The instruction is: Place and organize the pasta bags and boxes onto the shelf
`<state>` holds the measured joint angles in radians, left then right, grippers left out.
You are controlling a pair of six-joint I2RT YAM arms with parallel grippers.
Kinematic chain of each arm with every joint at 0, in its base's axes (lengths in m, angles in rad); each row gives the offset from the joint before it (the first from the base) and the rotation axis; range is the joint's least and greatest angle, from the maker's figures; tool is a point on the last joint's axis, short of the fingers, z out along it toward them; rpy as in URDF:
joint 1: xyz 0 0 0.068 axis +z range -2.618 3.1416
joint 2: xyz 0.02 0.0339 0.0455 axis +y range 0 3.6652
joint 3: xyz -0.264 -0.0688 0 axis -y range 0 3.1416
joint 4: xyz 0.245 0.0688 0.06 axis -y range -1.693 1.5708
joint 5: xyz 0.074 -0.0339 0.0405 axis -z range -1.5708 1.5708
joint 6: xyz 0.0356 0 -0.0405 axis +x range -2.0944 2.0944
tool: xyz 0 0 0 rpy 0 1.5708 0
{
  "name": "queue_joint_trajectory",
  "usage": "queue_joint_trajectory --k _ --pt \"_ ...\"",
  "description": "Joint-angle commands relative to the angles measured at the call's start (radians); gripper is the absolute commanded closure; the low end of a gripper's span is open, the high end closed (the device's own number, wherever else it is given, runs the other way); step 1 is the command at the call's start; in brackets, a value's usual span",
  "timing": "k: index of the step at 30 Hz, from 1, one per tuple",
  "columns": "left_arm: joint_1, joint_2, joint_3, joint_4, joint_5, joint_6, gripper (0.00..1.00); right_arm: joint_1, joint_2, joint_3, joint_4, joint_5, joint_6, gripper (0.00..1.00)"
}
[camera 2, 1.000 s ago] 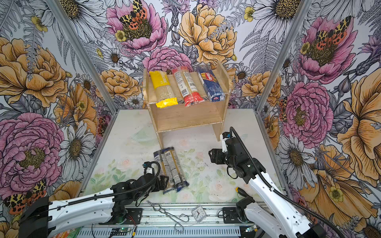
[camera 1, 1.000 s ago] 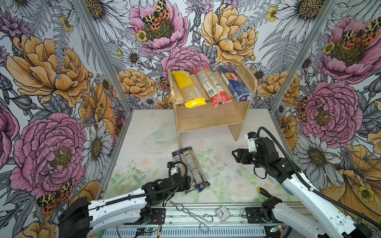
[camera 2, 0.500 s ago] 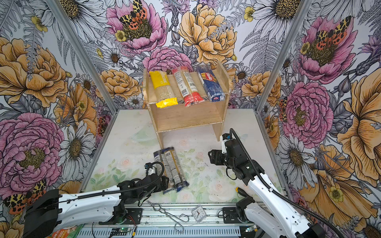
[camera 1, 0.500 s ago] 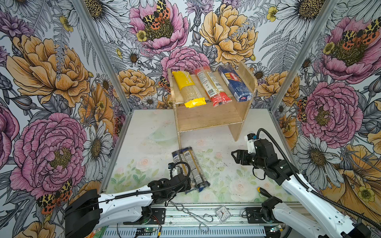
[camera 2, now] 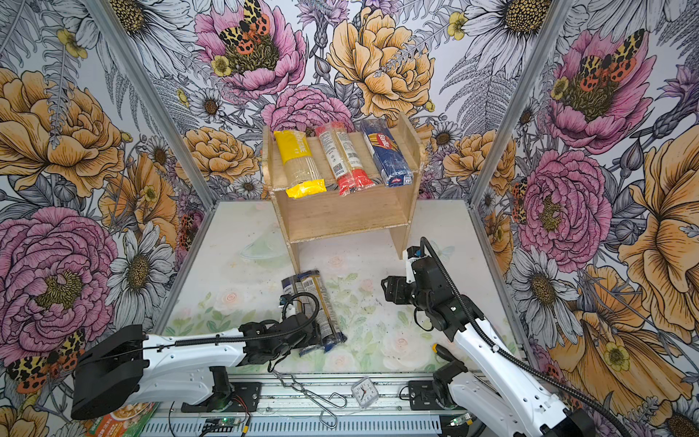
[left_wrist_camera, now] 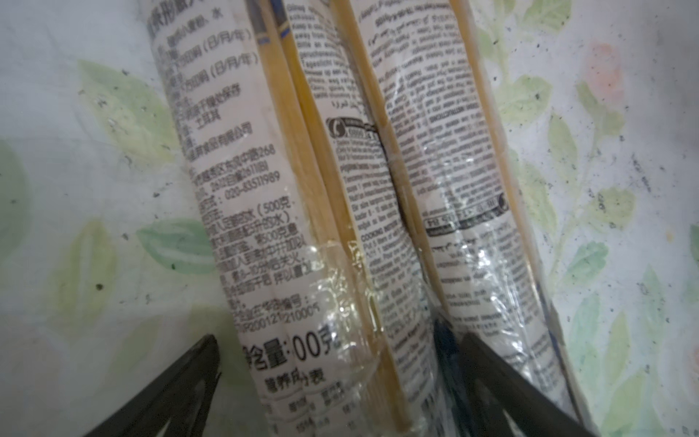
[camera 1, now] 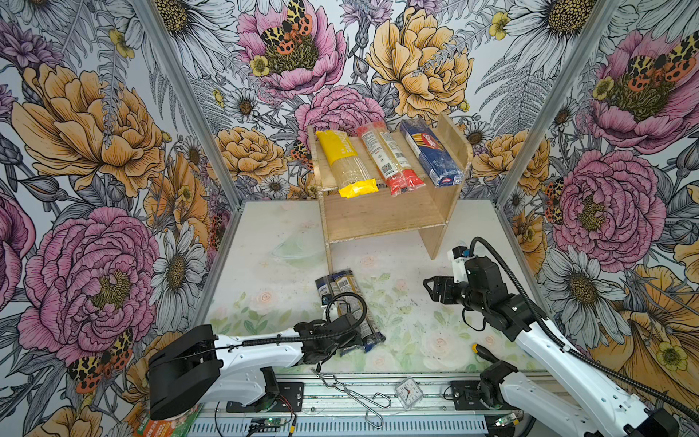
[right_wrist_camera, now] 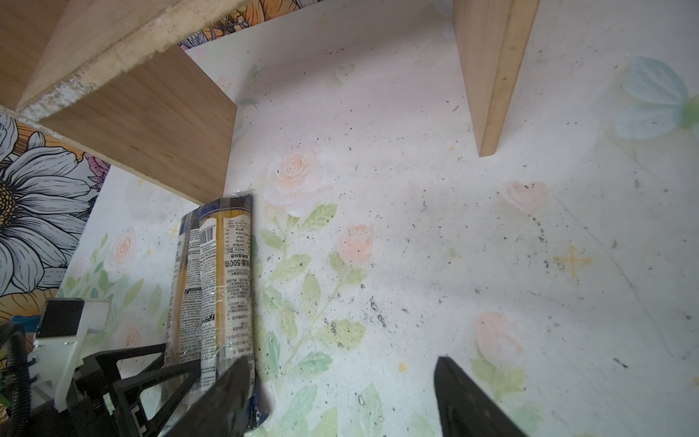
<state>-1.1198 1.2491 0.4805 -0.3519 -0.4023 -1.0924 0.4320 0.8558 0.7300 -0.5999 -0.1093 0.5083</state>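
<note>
Two slim packs [camera 1: 342, 283] left on the table [camera 1: 264, 265], side by side near the front edge, left of centre, far ends just short of the shelf's left leg. Yellow pack [camera 1: 346, 162], red pack [camera 1: 389, 159] and blue pack [camera 1: 431, 153] already lie on the top tier of the shelf [camera 1: 378, 217] at the back edge. Nothing visible on the lower tier.

Step in hand, as I read it: pick-up of a slim pack at its near end. Left gripper [left_wrist_camera: 338, 340] is spread as wide as it goes, nothing pinched. One finger [left_wrist_camera: 170, 386] sits outside the Chinese-print pack [left_wrist_camera: 234, 181], over bare table. The other overlaps the second pack [left_wrist_camera: 427, 151] instead of clearing it. Contact: can't tell.

Next move likely needs the gripper either centred on one pack or widened over both, then down and closed. The film looks slick, and a grip at the end of a long pack will probably let it droop. Then lift and slide onto the lower tier, lengthwise.

Left arm [camera 1: 257, 346] lies low along the front edge from the front-left corner, forearm about level, wrist looking along the packs. Right arm [camera 1: 537, 340] rises from the front-right corner, elbow bent. Right gripper [camera 1: 429, 289] hangs over the table in front of the shelf's right leg, fingers apart, empty, well apart from the packs.
</note>
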Motion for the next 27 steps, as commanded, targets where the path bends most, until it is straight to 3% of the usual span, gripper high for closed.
queue_joint_trajectory --k 1,13,27 --pt "-0.025 0.051 0.003 -0.007 0.016 -0.077 0.01 0.007 -0.037 -0.011 0.018 0.014 0.007 0.22" --pt "-0.077 0.044 -0.050 -0.031 -0.038 -0.207 0.01 0.007 -0.052 -0.021 0.018 0.007 0.021 0.22" --pt "-0.109 0.132 -0.040 -0.073 -0.066 -0.305 0.01 0.007 -0.046 -0.018 0.018 0.006 0.029 0.22"
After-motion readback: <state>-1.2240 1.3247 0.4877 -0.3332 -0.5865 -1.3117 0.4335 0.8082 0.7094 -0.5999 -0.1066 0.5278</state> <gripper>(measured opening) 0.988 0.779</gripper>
